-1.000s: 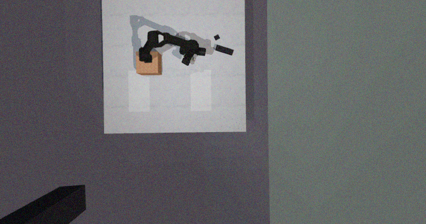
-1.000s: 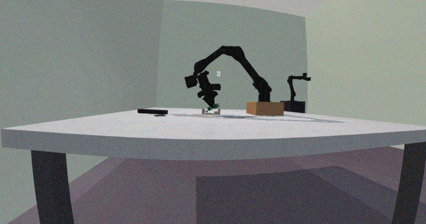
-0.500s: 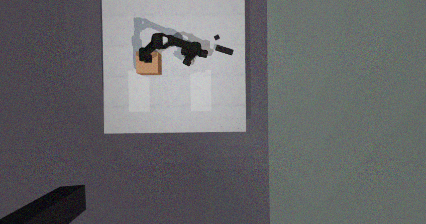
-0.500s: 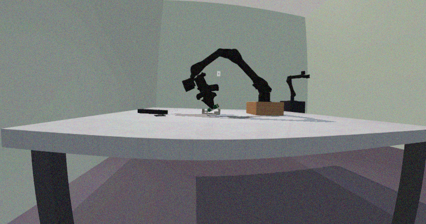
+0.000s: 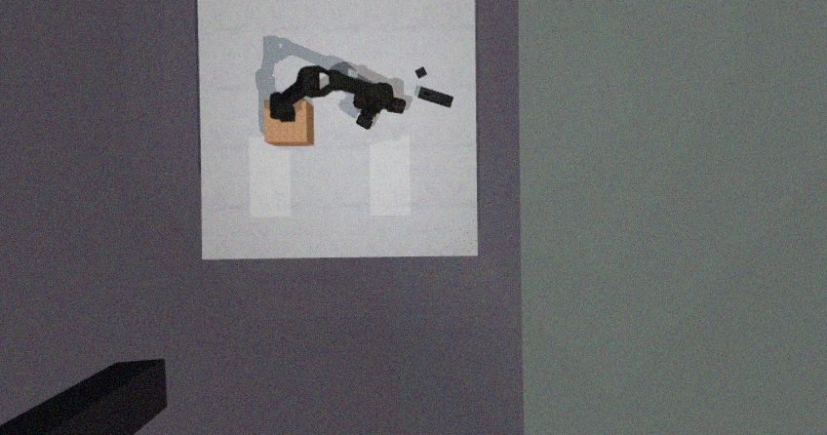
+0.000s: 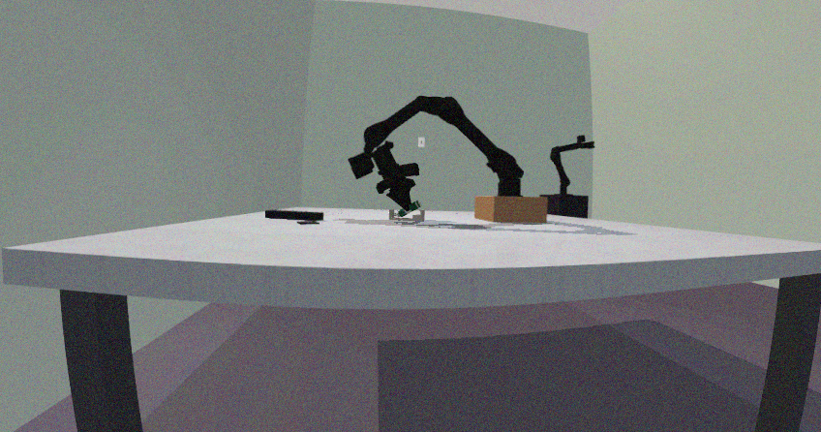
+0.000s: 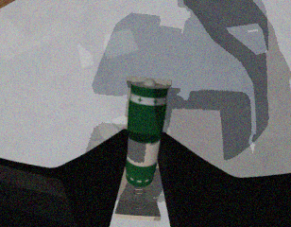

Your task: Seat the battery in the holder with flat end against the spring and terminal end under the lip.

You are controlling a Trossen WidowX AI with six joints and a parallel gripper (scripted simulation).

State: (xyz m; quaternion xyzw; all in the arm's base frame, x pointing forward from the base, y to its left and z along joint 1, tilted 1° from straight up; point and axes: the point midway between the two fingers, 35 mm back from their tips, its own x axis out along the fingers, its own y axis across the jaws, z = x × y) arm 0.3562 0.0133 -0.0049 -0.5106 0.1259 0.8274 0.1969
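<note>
Past the near edge of the surface [image 5: 342,236] [image 6: 397,287] [image 7: 37,71], in the exterior view: a small tile [image 5: 420,72] [image 6: 308,222], then a bar [image 5: 436,97] [image 6: 293,215] towards the left edge. Farther in, fingers [image 6: 398,199] closed around the green battery [image 6: 410,208] [image 7: 147,115], tilted at the holder [image 6: 423,216] [image 7: 137,211], not seated flat; contact impossible to tell. Beyond the far edge, another arm [image 6: 559,169].

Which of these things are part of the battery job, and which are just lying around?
Part of the job:
- green-and-white battery
- holder
- gripper

Just lying about:
- long black block
- small dark square piece
</note>
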